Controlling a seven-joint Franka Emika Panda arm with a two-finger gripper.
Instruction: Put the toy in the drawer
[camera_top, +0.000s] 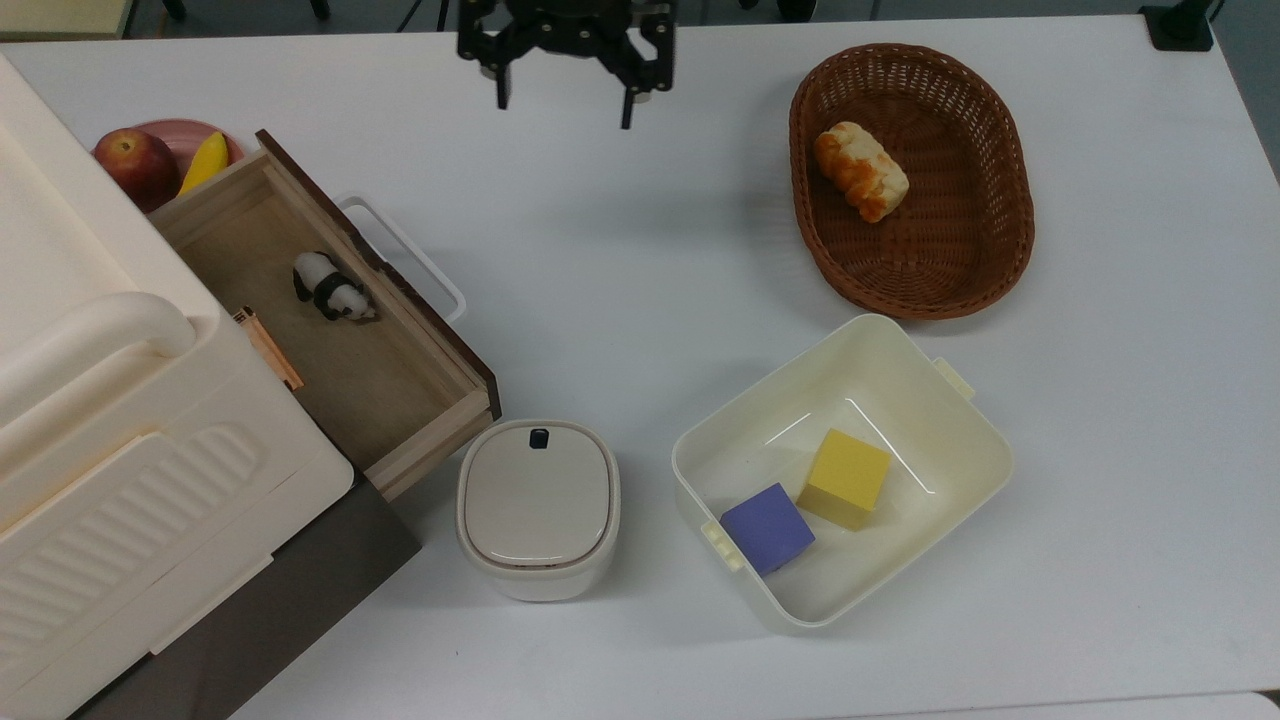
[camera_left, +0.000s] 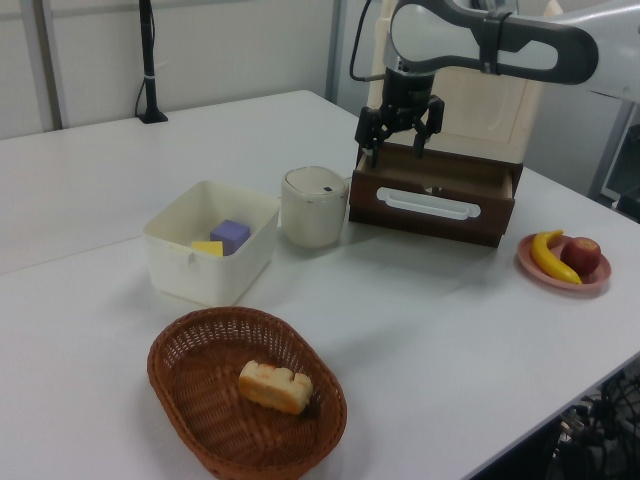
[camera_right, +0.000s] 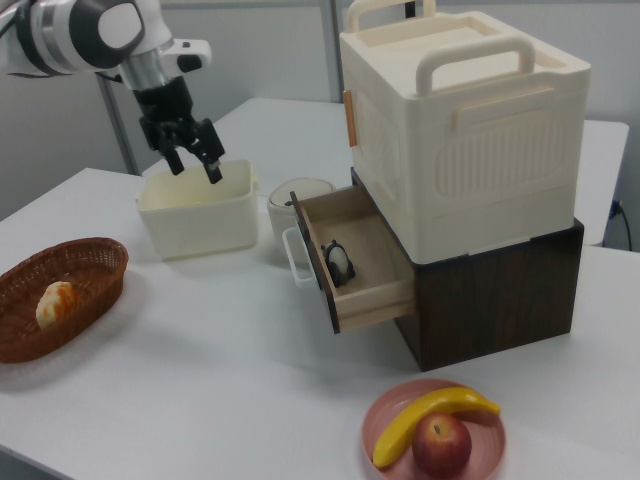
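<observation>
On my screens the white bench (camera_top: 620, 280) carries the cream cabinet (camera_right: 460, 130), whose drawer (camera_top: 400, 385) stands pulled open with its white loop handle (camera_top: 420, 262) facing out. I see the hand (camera_top: 565, 95) hanging in the air near the top view's upper edge, its fingers spread and pinching nothing, well apart from the drawer. The toy (camera_top: 328, 288) stands on the drawer's wooden floor, to the top view's lower left of the hand, and in the right view the toy (camera_right: 338, 262) sits inside the drawer well to the hand's (camera_right: 192, 162) right.

The toy (camera_top: 332, 289) lies in the drawer (camera_top: 400, 385).
</observation>
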